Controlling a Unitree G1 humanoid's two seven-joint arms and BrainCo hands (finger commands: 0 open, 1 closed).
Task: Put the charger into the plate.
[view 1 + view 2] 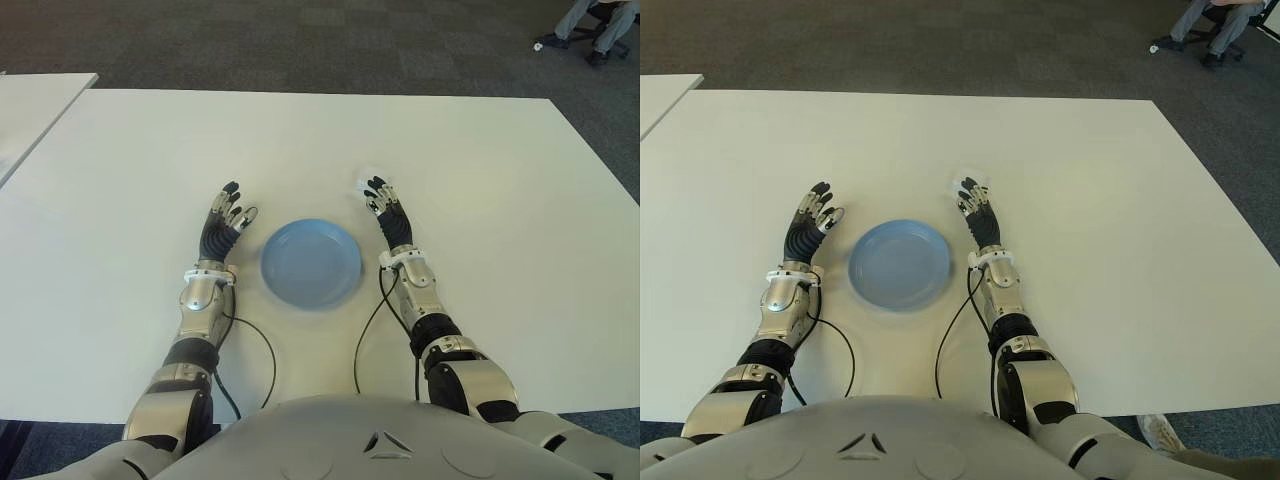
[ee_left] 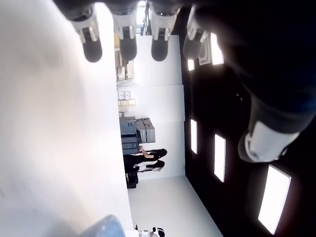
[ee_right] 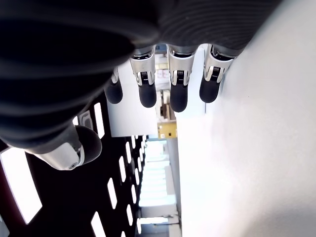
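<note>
Blue plate (image 1: 311, 263) mid-surface (image 1: 480, 180); white charger (image 1: 366, 183) at plate's 1 o'clock under right hand (image 1: 387, 212), fingers spread; left hand (image 1: 224, 225) at 9 o'clock, fingers spread, empty.

The charger (image 1: 366, 180) is mostly hidden behind the fingertips of the right hand (image 1: 388, 217); only a small white bit is seen, and its shape cannot be told. In the left wrist view just a corner of the blue plate (image 2: 104, 228) is seen, cut off by the picture's edge. A person (image 1: 594, 22) on the far floor is cut off at the top, so only legs and shoes are seen. A second desk (image 1: 35, 105) is cut off at the robot's left edge. Small, blurry people (image 2: 144, 161) are seen far off in the left wrist view.
</note>
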